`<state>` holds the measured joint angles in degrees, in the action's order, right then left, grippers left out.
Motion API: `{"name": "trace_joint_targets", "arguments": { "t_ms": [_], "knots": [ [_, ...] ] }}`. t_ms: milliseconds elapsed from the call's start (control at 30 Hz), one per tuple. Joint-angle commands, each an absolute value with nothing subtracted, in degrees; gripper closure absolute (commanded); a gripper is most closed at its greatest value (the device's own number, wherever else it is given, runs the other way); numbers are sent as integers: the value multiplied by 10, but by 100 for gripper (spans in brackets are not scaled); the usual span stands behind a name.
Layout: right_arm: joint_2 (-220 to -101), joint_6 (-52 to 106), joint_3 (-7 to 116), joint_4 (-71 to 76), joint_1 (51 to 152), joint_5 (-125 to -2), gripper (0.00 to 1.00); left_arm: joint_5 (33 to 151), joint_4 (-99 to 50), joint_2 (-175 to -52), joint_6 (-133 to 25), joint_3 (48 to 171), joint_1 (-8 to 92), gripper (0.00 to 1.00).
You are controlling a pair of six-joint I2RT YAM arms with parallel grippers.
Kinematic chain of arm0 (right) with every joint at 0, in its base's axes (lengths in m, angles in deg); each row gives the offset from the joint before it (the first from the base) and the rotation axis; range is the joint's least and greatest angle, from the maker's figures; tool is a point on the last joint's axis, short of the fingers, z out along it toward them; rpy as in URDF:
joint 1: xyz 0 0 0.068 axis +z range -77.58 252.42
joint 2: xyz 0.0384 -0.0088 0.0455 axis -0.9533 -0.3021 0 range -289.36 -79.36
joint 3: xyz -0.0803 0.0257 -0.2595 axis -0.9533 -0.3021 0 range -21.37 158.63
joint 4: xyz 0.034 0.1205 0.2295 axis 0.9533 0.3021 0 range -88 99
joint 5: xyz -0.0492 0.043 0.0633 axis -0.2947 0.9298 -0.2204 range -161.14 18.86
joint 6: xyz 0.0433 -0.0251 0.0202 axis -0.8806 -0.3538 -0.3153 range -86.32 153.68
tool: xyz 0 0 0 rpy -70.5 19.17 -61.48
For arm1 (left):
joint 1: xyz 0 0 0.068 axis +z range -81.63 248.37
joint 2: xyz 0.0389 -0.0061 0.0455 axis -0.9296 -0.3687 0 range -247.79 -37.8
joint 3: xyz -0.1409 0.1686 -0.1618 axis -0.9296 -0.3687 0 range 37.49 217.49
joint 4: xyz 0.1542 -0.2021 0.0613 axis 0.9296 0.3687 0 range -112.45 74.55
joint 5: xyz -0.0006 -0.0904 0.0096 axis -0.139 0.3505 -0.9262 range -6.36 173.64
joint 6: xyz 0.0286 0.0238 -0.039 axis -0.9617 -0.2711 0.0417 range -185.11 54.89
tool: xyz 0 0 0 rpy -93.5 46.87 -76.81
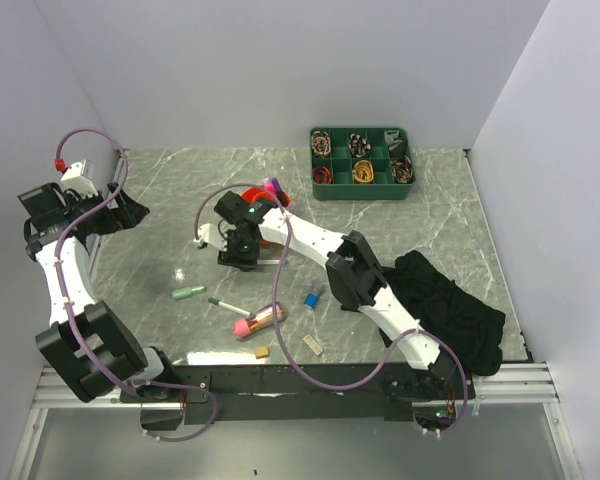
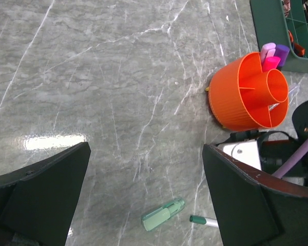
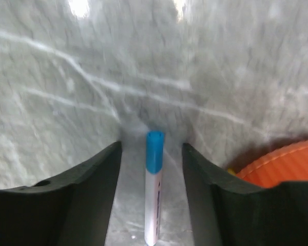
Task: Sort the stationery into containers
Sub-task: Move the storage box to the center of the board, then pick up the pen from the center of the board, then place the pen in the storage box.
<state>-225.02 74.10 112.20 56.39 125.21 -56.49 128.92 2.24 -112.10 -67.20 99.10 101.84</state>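
Note:
My right gripper point(image 3: 151, 148) is open and low over the table, its fingers on either side of a white marker with a blue cap point(image 3: 154, 184) that lies flat between them without touching. The orange round organiser point(image 2: 249, 92) stands just beside it, with pink and purple highlighters point(image 2: 272, 55) in one section. It also shows in the top view point(image 1: 256, 193), partly behind my right gripper point(image 1: 240, 258). My left gripper point(image 2: 146, 169) is open and empty, high above the table at the far left point(image 1: 128, 212). A green highlighter point(image 2: 163, 214) and a green-capped pen point(image 2: 203, 220) lie below it.
A pink tube case point(image 1: 258, 320), a small blue piece point(image 1: 311, 299), two beige erasers point(image 1: 313, 345) and a white pen point(image 1: 220, 357) lie near the front edge. The green tray of ribbon rolls point(image 1: 361, 190) stands at the back. A black cloth point(image 1: 450, 305) lies at the right.

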Motion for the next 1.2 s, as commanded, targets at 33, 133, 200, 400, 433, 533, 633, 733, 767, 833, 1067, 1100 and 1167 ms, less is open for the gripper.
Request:
{"name": "trace_joint_targets", "arguments": {
  "t_ms": [33, 133, 200, 400, 433, 533, 633, 733, 767, 833, 1067, 1100, 1167],
  "knots": [
    [-2246, 750, 1102, 604, 1247, -529, 47, 1303, 13, -1129, -682, 989, 1022, 1],
    [-2248, 758, 1093, 625, 1250, -517, 55, 1304, 8, -1132, -678, 989, 1022, 1],
    [-2250, 766, 1088, 639, 1251, -508, 62, 1304, 5, -1133, -676, 989, 1023, 1],
    [-2249, 787, 1098, 648, 1255, -500, 90, 1302, 2, -1133, -675, 988, 1023, 1],
    [-2247, 786, 1107, 651, 1256, -498, 96, 1302, 3, -1132, -676, 987, 1021, 1],
    [-2227, 781, 1145, 661, 1255, -486, 100, 1305, 8, -1129, -683, 987, 1022, 1],
    [-2167, 771, 1144, 641, 1255, -444, 100, 1305, 11, -1128, -691, 990, 1023, 1],
    [-2088, 736, 1100, 583, 1250, -378, 100, 1314, 21, -1130, -699, 1002, 1020, 1],
    [-2045, 717, 1058, 529, 1237, -356, 100, 1317, 29, -1132, -710, 1010, 1017, 1],
    [-1981, 645, 1006, 459, 1216, -287, 100, 1316, 64, -1139, -728, 1023, 1005, 1],
    [-1820, 401, 671, -73, 1117, -300, 100, 1236, 134, -1145, -812, 1069, 887, 1],
    [-1811, 384, 645, -120, 1100, -315, 100, 1227, 133, -1147, -810, 1073, 878, 1],
    [-1796, 342, 586, -239, 1083, -340, 100, 1208, 142, -1164, -804, 1092, 855, 1]
  ]
}}
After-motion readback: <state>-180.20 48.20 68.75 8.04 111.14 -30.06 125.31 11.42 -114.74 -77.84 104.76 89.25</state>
